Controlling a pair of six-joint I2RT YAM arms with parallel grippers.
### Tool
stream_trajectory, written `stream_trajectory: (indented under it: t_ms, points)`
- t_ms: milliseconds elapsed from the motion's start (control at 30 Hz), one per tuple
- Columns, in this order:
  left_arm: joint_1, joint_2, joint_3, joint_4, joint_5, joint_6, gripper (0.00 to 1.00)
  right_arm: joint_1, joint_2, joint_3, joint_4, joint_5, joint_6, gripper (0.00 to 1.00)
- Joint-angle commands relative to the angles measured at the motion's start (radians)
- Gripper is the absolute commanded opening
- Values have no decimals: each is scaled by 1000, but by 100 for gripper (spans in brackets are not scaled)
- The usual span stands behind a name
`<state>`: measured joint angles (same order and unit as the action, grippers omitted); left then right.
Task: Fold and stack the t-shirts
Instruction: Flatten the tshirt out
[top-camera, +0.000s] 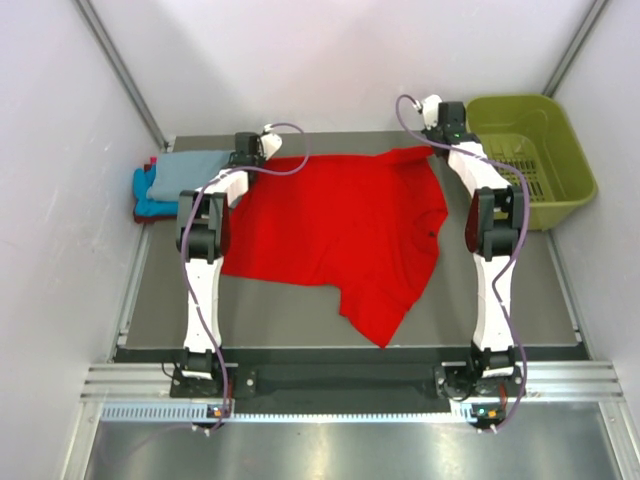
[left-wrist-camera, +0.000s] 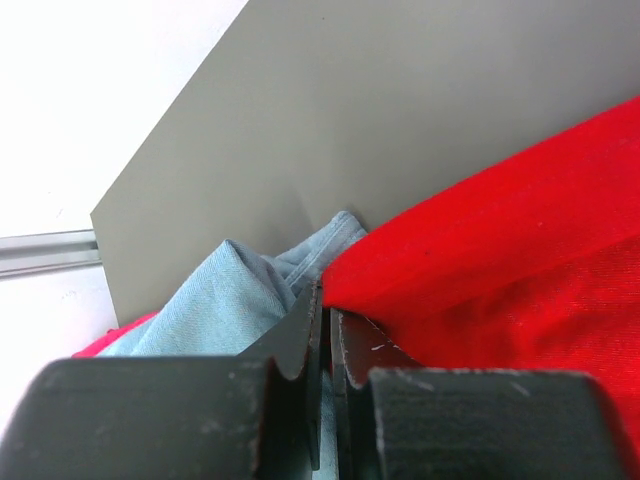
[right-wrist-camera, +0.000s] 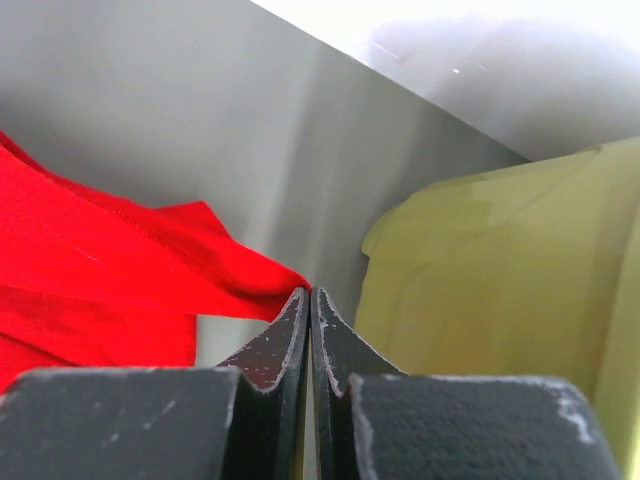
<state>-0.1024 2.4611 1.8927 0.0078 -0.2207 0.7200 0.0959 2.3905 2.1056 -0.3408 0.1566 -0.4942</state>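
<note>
1. Flattening looks like the step in hand: the large plain red cloth t-shirt (top-camera: 340, 225) lies opened across the grey surface (top-camera: 290, 315), unfolded, with one pointed tail reaching toward the near edge.
2. Its near half sits skewed to the right and rumpled. The far edge runs between the two arms.
3. The left fingers (left-wrist-camera: 300, 335) are all but closed, pinching the red shirt's far-left edge.
4. The right fingers (right-wrist-camera: 285, 335) are fully closed on the tip of its far-right corner. That bite looks thin.
5. Far left: a folded grey-blue t-shirt (top-camera: 190, 165) sits on a turquoise blue t-shirt (top-camera: 150, 195), so the stack is started. Far right: the olive-green plastic basket (top-camera: 560, 190).
6. The next move probably needs both pinches kept while the arms move in step to square the cloth before the first fold. Uneven pull could slip the right corner.
</note>
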Motion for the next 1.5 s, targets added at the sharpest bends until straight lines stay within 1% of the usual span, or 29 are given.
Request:
stream_trajectory:
  t_ms: [0, 167, 333, 433, 467, 567, 600, 633, 667, 700, 733, 767, 800, 867, 900, 967, 1033, 1067, 1100, 1133, 1167, 1200, 1233, 1267, 1300, 1333, 1367, 1433, 1467]
  points:
    - [1, -65, -21, 21, 1, -30, 0, 7, -82, 2, 19, 3, 22, 0]
    - [1, -73, 3, 38, -2, -30, 0, 7, -83, 7, 20, 6, 14, 0]
    - [-2, -60, 46, 20, -8, -31, 0, 7, -79, 16, 23, 24, 14, 0]
    - [-8, -100, 29, 11, 1, -51, 0, -4, -123, 10, 26, 44, 43, 0]
    - [-8, -120, 20, 5, 9, -63, 0, -15, -145, 7, 25, 52, 78, 0]
    - [-8, -215, -36, -3, 47, -123, 0, -28, -258, -27, 19, 43, 130, 0]
    - [-8, -244, -78, -3, 63, -139, 0, -30, -316, -42, 14, 38, 141, 0]
    - [-8, -299, -99, -3, 76, -161, 0, -35, -344, -48, -1, 32, 152, 0]
    - [-10, -330, -121, -3, 107, -169, 0, -35, -373, -53, -9, 20, 173, 0]
    - [-11, -358, -159, -3, 118, -174, 0, -36, -428, -67, -18, 15, 180, 0]
    - [-16, -416, -178, -3, 124, -175, 0, -39, -456, -74, -23, 12, 186, 0]
    - [-19, -441, -193, -3, 129, -175, 0, -39, -483, -82, -33, 8, 190, 0]
    - [-19, -468, -217, -44, 139, -179, 0, -41, -538, -107, -38, 8, 194, 0]
    - [-22, -548, -231, -81, 159, -194, 0, -48, -597, -140, -53, 0, 204, 0]
    - [-23, -573, -242, -124, 170, -198, 0, -54, -663, -192, -55, -5, 209, 0]
    - [-26, -655, -259, -166, 201, -205, 0, -76, -732, -252, -60, -29, 232, 0]
    - [-29, -745, -302, -202, 210, -209, 0, -88, -842, -349, -63, -48, 244, 0]
    - [-33, -778, -320, -213, 208, -211, 0, -88, -926, -386, -60, -61, 246, 0]
    - [-36, -810, -351, -229, 205, -209, 0, -119, -971, -462, -53, -66, 246, 0]
    - [-40, -874, -363, -256, 204, -212, 0, -130, -1017, -504, -43, -74, 249, 0]
    - [-43, -908, -375, -276, 205, -214, 0, -134, -1113, -542, -41, -86, 255, 0]
    - [-48, -977, -395, -291, 208, -220, 0, -140, -1160, -606, -44, -94, 258, 0]
    - [-49, -1008, -405, -330, 214, -220, 0, -153, -1207, -634, -50, -98, 258, 0]
    - [-49, -1037, -420, -347, 216, -218, 0, -160, -1302, -662, -55, -106, 259, 0]
    - [-49, -1095, -426, -364, 216, -205, 0, -171, -1347, -700, -69, -111, 260, 0]
    - [-49, -1125, -434, -386, 246, -196, 0, -189, -1390, -714, -81, -114, 255, 0]
    - [-49, -1152, -449, -420, 247, -185, 0, -199, -1469, -731, -96, -118, 252, 0]
    - [-49, -1238, -466, -451, 241, -180, 0, -215, -1553, -754, -139, -112, 255, 0]
    - [-49, -1267, -477, -477, 241, -188, 0, -217, -1632, -777, -151, -88, 267, 0]
